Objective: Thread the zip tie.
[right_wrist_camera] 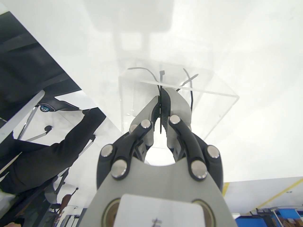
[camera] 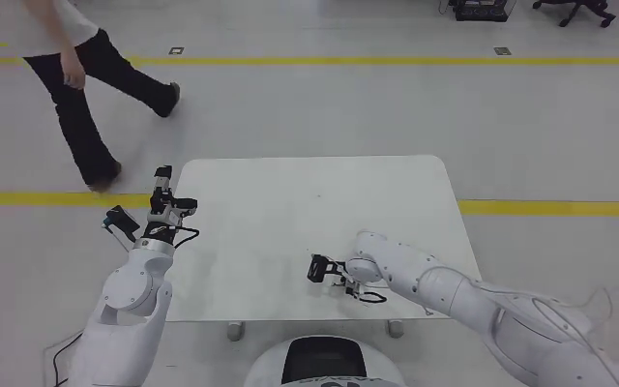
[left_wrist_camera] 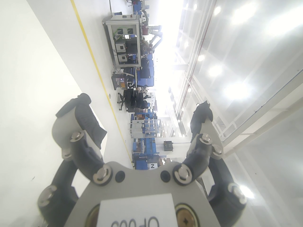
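Right gripper (right_wrist_camera: 161, 98) pinches the black zip tie (right_wrist_camera: 161, 75) tight, at the clear box (right_wrist_camera: 213, 95) near the worktop's (camera: 290, 203) six o'clock edge. Left gripper (left_wrist_camera: 142, 103) hangs spread wide at nine o'clock; pick-up stage, I'd say, and next, tail must meet head.

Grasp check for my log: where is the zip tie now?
In the right wrist view the zip tie is pinched in the shut right gripper, before a clear box; the top view puts that gripper near the robot-side edge of the table.

Bright, ceiling lights (left_wrist_camera: 237, 91) glaring, fisheye edges
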